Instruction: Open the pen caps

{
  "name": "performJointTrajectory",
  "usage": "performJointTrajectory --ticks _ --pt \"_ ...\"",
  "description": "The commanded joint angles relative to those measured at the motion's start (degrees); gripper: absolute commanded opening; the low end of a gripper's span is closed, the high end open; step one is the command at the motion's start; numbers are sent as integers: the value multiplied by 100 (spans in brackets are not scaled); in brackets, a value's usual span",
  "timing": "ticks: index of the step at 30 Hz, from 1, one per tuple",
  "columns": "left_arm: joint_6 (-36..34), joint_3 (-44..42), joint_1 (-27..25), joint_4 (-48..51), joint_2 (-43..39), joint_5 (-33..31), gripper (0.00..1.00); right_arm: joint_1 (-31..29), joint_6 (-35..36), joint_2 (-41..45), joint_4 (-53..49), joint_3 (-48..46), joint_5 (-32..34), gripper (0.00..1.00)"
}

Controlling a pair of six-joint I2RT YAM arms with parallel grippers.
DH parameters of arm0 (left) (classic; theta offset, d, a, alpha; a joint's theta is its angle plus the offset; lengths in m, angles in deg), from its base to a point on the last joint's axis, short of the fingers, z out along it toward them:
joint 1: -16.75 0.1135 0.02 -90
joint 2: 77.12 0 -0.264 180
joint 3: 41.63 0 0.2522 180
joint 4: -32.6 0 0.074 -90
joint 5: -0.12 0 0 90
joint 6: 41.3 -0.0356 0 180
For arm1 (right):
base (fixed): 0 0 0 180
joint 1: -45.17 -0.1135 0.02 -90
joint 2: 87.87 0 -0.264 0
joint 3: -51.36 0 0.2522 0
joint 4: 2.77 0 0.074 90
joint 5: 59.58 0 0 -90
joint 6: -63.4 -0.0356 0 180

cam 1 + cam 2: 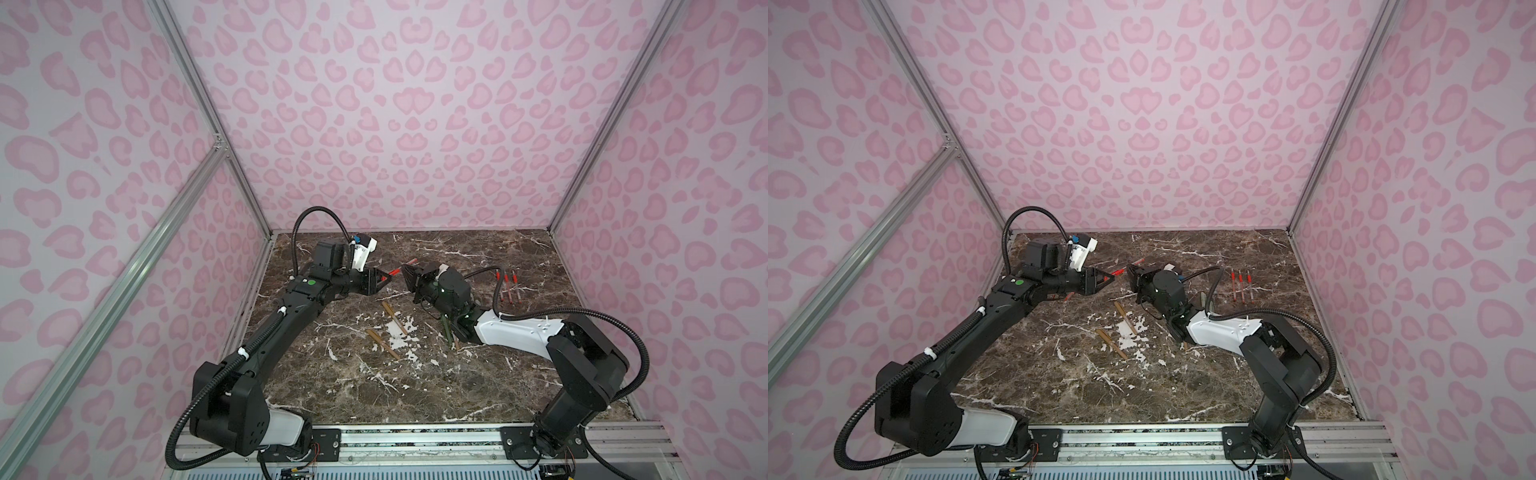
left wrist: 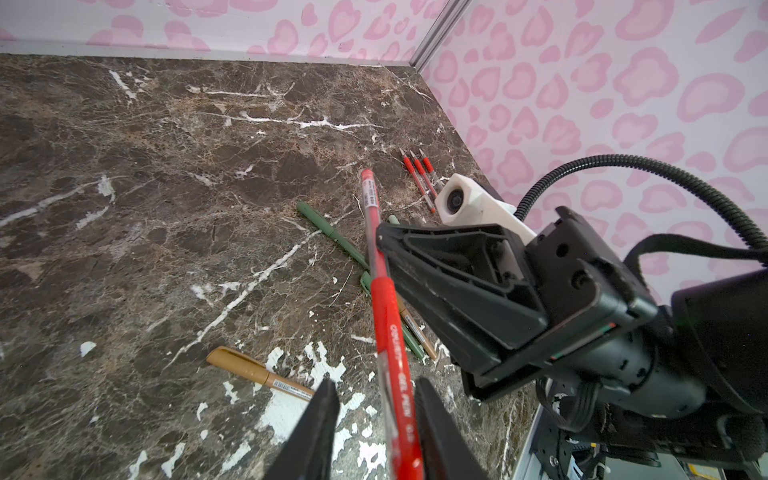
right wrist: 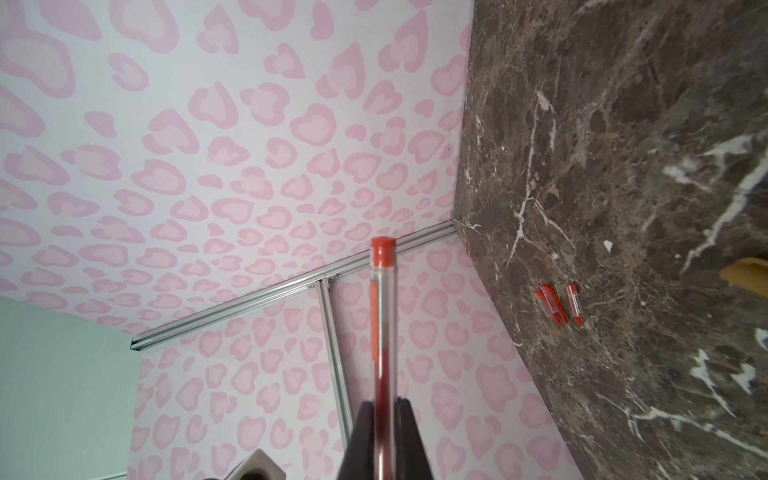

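The right gripper [image 3: 384, 409] clamps the clear barrel of a raised red pen [image 3: 383, 316]. The left gripper [image 2: 374, 392] jaws stand narrow around its red cap [image 2: 390, 332], with a gap on one side. Tan pens [image 1: 392, 318] and green pens [image 2: 332, 232] lie beneath, loose red caps [image 3: 557, 305] lie near the left wall, and the marble table [image 1: 415, 395] is open in front.
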Motion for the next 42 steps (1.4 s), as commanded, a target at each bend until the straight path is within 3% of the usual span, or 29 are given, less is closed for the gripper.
performJointTrajectory --ticks 1,4,7,11,15,18,22,25,30,34,38,42 --pt "-54 78 2 -132 -5 17 22 -11 -18 -90 249 70 -14 0" --pt "-35 93 0 -146 -7 -14 6 -11 24 -119 304 83 -32 0" --pt "-203 169 4 31 -128 -90 4 14 115 -50 344 -24 -38 0" --pt "-600 162 12 177 -370 -147 4 175 831 270 261 -288 -262 24" --pt "-1434 403 48 835 -583 -225 4 456 1711 860 -67 -834 -590 33" --pt "-2298 512 55 1303 -748 -187 4 683 3154 1410 -962 -807 -902 37" --pt "-3652 924 48 2415 -740 -214 4 681 6053 2142 -3060 -7 -905 41" --pt "-4426 996 14 2875 -792 -376 4 494 8098 2363 -4035 546 -837 42" --pt "-5201 1289 4 3490 -741 -525 4 80 10741 2530 -4812 861 -513 42" --pt "-5548 1303 -5 3672 -798 -484 4 -503 12819 2515 -4821 655 -383 41" --pt "-5741 1394 -5 3935 -782 -171 4 -776 13616 2307 -4783 709 -502 41" --pt "-5799 1395 -4 4025 -760 -58 4 -836 13841 2028 -4465 739 -627 41"
